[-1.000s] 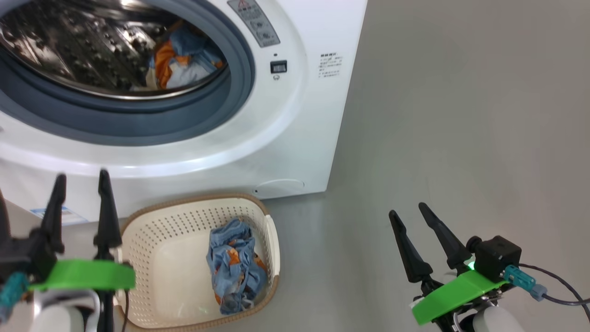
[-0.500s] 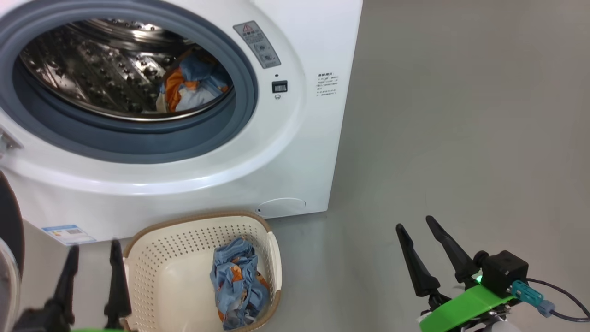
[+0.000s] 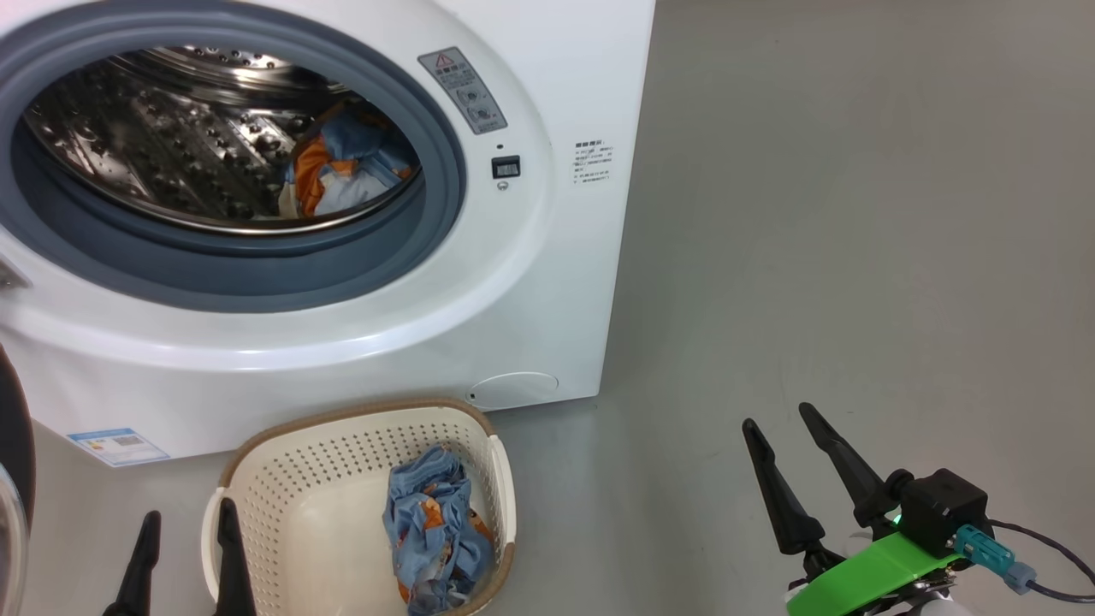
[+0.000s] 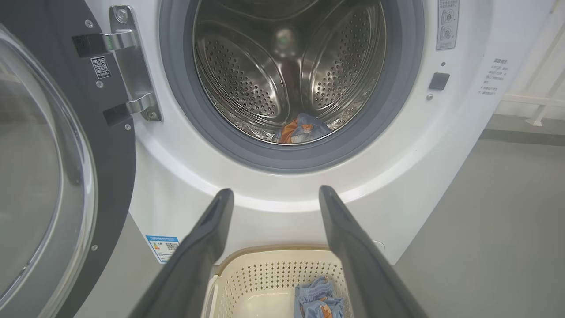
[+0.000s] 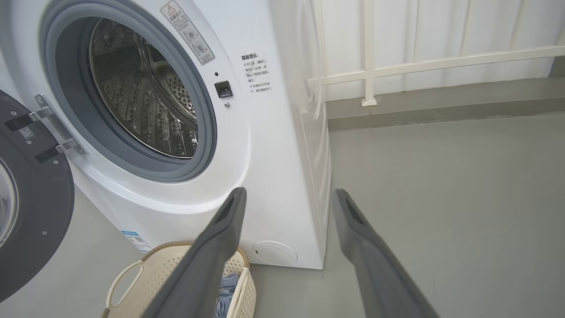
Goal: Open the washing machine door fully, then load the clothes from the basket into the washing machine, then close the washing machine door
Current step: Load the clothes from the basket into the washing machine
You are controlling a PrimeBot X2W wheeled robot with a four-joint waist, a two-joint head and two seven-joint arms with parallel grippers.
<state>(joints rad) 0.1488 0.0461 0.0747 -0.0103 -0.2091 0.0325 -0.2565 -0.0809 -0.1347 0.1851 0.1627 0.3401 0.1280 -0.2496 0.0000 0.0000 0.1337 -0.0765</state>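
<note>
The white front-loading washing machine (image 3: pixel 547 282) stands on the grey floor (image 3: pixel 813 214) with its large round glossy black door (image 4: pixel 112 168) swung wide to the robot's left, glass bowl facing out. One light-blue garment (image 3: pixel 342 167) with orange-brown prints lies low in the perforated steel drum (image 3: pixel 154 145), just behind the grey-blue rubber gasket (image 3: pixel 257 274). The other garment (image 3: pixel 432 530) sits crumpled in the small cream-white perforated plastic basket (image 3: pixel 342 419), toward its right wall, and the basket is on the floor close in front of the machine's base. The left gripper (image 3: pixel 189 509) hangs just beside the basket's left handle, its two dark fingers spread apart with nothing between them. The right gripper (image 3: pixel 777 414) is well off to the right over bare floor, fingers likewise apart and empty. I'd judge that heap soft, limp and very light, so it wants a pinch across a raised fold at the top of the bunch rather than a scoop from the side. It will likely hang and trail once lifted, and a loose end could snag the gasket lip. The basket looks light too; it might shift if a finger catches its holes.
</note>
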